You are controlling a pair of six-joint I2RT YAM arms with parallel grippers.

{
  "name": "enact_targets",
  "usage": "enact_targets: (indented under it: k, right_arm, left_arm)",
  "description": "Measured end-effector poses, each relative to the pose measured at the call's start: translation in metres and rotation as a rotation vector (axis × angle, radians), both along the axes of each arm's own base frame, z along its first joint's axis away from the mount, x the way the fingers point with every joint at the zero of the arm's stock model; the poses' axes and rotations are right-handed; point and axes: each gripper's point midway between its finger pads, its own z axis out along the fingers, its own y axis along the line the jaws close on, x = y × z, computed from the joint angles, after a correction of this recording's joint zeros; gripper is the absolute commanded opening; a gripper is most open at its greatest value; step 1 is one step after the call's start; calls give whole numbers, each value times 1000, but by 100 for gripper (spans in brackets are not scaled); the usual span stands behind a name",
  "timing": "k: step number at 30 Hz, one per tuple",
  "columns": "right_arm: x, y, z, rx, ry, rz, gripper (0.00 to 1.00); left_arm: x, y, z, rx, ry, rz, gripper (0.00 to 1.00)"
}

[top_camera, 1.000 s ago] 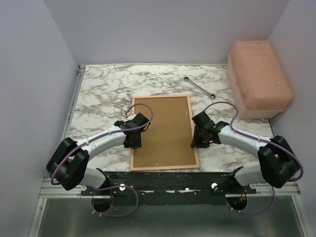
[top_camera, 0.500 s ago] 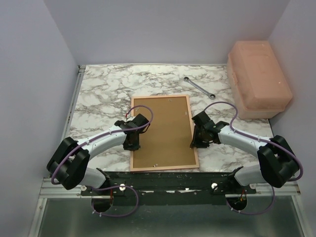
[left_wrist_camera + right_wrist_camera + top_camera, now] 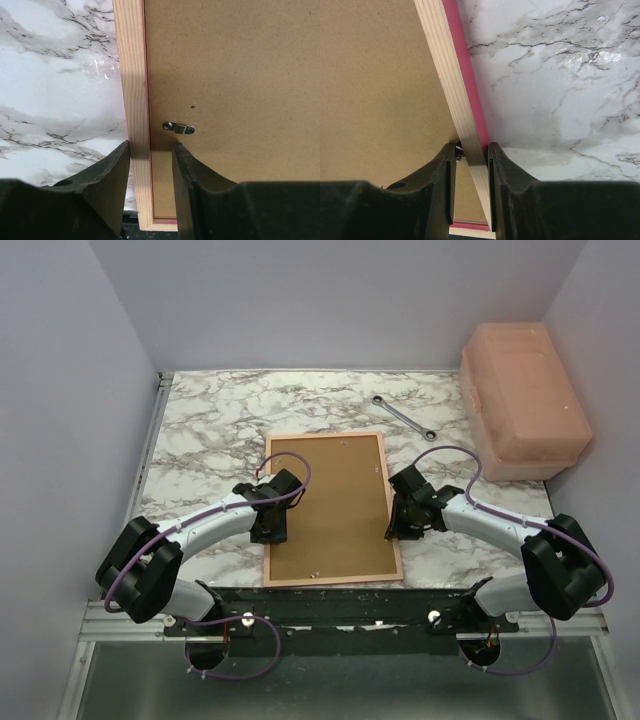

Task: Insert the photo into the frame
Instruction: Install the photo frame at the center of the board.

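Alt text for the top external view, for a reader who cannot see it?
A frame lies reverse side up on a marble table, a brown backing board filling it, with the left hand at its left rail and the right hand at its right rail. A wrench and a pink box sit at the far right.

I count one frame (image 3: 335,581) mid-picture, one backing board (image 3: 335,505) inside it, one wrench (image 3: 404,418) at upper right, one pink box (image 3: 522,400) at far right, plus one left gripper (image 3: 270,533) and one right gripper (image 3: 401,530), two in all.
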Motion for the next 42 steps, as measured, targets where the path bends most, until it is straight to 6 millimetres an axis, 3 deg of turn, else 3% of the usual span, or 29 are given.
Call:
enact_targets:
  k: [6, 11, 22, 28, 33, 38, 42]
  right_arm:
    - [0, 0, 0, 0, 0, 0, 3]
    - [0, 0, 0, 0, 0, 0, 3]
    - [1, 2, 0, 10, -6, 0, 3]
    - [4, 5, 0, 22, -14, -1, 3]
    - [4, 5, 0, 23, -15, -1, 3]
    - [6, 7, 0, 27, -20, 0, 3]
    - [7, 8, 0, 33, -23, -3, 3]
  left_arm:
    - [0, 2, 0, 3, 3, 6, 35]
    - [2, 3, -1, 4, 7, 20, 41]
    - [18, 5, -1, -35, -12, 82, 43]
    - [28, 8, -1, -34, -21, 112, 54]
    - [42, 4, -1, -53, -51, 134, 48]
    - [48, 9, 0, -59, -59, 167, 39]
    - [56, 13, 1, -68, -76, 193, 37]
